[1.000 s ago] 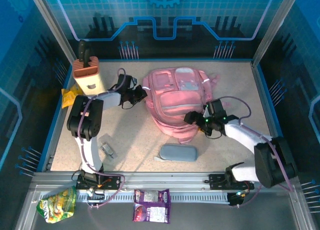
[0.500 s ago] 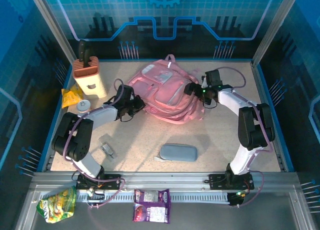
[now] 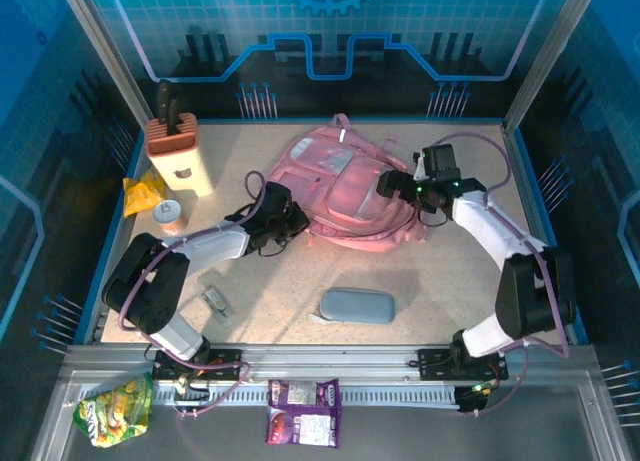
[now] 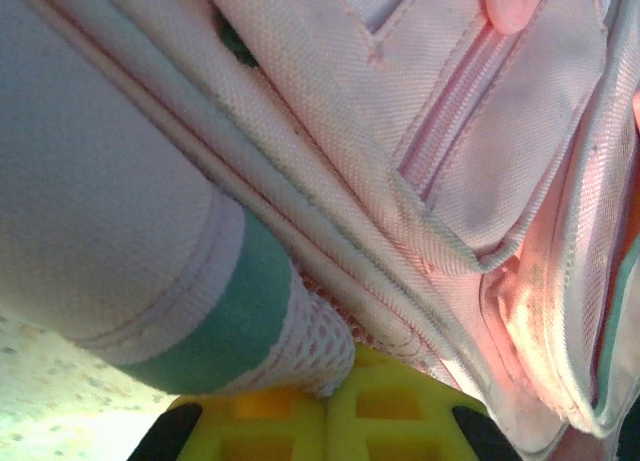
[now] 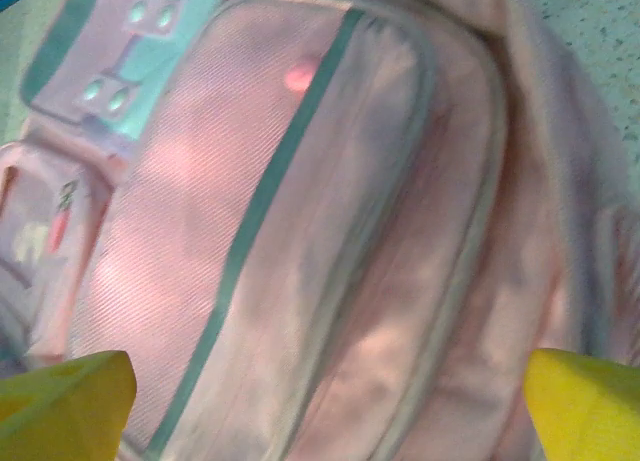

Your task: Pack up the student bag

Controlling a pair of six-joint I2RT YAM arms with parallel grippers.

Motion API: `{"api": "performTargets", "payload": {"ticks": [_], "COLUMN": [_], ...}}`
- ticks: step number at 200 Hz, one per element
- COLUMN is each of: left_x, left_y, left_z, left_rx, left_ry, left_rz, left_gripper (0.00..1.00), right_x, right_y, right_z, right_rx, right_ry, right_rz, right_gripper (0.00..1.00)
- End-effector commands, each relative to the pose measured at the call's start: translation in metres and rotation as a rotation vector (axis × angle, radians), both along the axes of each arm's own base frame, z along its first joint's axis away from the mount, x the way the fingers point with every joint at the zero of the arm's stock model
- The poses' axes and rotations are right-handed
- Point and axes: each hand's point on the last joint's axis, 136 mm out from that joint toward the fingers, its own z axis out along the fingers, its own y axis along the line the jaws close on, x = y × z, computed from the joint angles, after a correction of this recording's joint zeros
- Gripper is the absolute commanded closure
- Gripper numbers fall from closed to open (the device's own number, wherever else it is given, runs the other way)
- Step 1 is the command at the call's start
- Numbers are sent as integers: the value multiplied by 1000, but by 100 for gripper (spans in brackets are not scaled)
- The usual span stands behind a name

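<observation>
- The left gripper (image 3: pixel 292 219) is closed tight on a fold of mesh and trim at the near-left edge of the student bag (image 3: pixel 345 191); the left wrist view shows the fabric pinched between its yellow fingers (image 4: pixel 300 421).
- The right gripper (image 3: pixel 398 186) hangs at the bag's right side with its jaws wide apart, holding nothing.
- The bag sits at the middle-back of the table (image 3: pixel 270 291), front pockets facing up.
- Its long axis looks to run diagonally, far-left to near-right, with the handle loop (image 3: pixel 340 123) towards the far edge.
- Packing looks barely begun: the grey pencil case (image 3: pixel 357 306) lies loose, near the bag's front edge, and snack packets (image 3: pixel 303 413) lie on the near rail.
- I cannot tell whether any zip is open.
</observation>
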Motion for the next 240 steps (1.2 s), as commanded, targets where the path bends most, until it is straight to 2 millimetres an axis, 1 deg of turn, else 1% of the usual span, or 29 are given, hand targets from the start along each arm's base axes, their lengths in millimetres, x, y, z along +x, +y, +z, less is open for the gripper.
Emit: {"api": "performTargets", "payload": {"ticks": [1,16,37,60,65,66,78,98,114,128,147,161,179,208,222,240], "left_x": [4,3,3,2,2,2,2,0,-2,-4,-5,-6,-8,-9,-9,-9], "left_y": [-29,-34,-41,-52,-54,-55,-58,-63,-70,-76,-83,-85,-88,-90,-92,-93], "left_z": [35,36,42,45,46,46,49,52,56,57,60,60,60,63,64,67], "left_rx": [-110,-136,-156,-189,-197,-199,-213,-243,-280,-302,-329,-330,-332,-329,-324,-329], "left_ry": [-69,-73,-79,-67,-66,-66,-68,-66,-66,-56,-52,-48,-46,-53,-53,-59], "left_rz": [-25,-11,2,16,17,16,23,38,41,36,28,20,14,8,0,-3], "left_gripper": [100,100,100,100,100,100,100,100,100,100,100,100,100,100,100,100], "right_x": [-33,-51,-78,-104,-108,-113,-126,-141,-148,-150,-147,-143,-135,-123,-115,-101], "right_y": [7,18,35,56,62,62,72,90,105,112,118,124,135,150,153,154], "right_z": [-2,-1,-7,-14,-11,-17,-23,-33,-38,-44,-54,-56,-55,-57,-58,-62], "right_rx": [-24,-42,-76,-77,-72,-77,-88,-94,-76,-90,-107,-114,-132,-154,-189,-216], "right_ry": [31,16,31,29,14,28,28,15,-6,-35,-64,-89,-156,-216,-254,-287], "right_rz": [62,112,196,287,303,313,357,428,488,511,528,541,565,590,582,541], "right_gripper": [0,0,1,7,8,8,12,18,24,28,34,37,39,41,42,46]}}
